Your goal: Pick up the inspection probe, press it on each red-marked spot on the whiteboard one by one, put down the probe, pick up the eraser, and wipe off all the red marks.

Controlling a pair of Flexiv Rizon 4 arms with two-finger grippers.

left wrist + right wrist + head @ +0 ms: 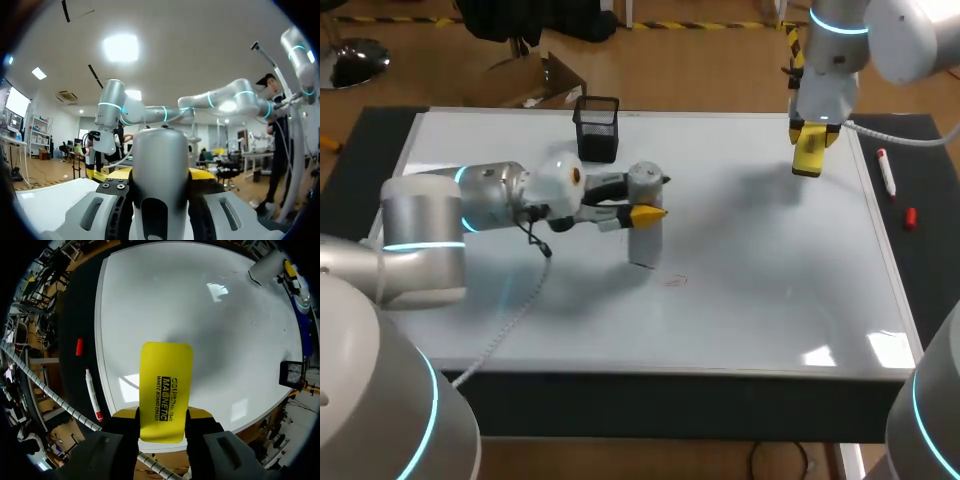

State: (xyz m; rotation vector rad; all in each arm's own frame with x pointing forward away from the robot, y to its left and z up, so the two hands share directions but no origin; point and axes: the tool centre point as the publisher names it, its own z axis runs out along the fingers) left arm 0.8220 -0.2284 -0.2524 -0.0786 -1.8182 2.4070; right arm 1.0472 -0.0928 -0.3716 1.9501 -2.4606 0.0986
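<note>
The left end effector (pixel 647 213) is clamped on the grey inspection probe (pixel 642 181), which stands upright over the whiteboard's (pixel 760 270) middle left, near a faint red mark (pixel 675 281). The right end effector (pixel 813 135) is clamped on the yellow eraser (pixel 808 157), above the whiteboard's far right corner. A red marker (pixel 886 170) lies just off the whiteboard's right edge.

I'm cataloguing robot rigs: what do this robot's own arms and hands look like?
The left arm and right arm are rounded silver-grey tubes with glowing cyan rings. The left hand is white and black, yellow-tipped, with a thin black cable. The right hand has yellow tips and a pale cable.
</note>
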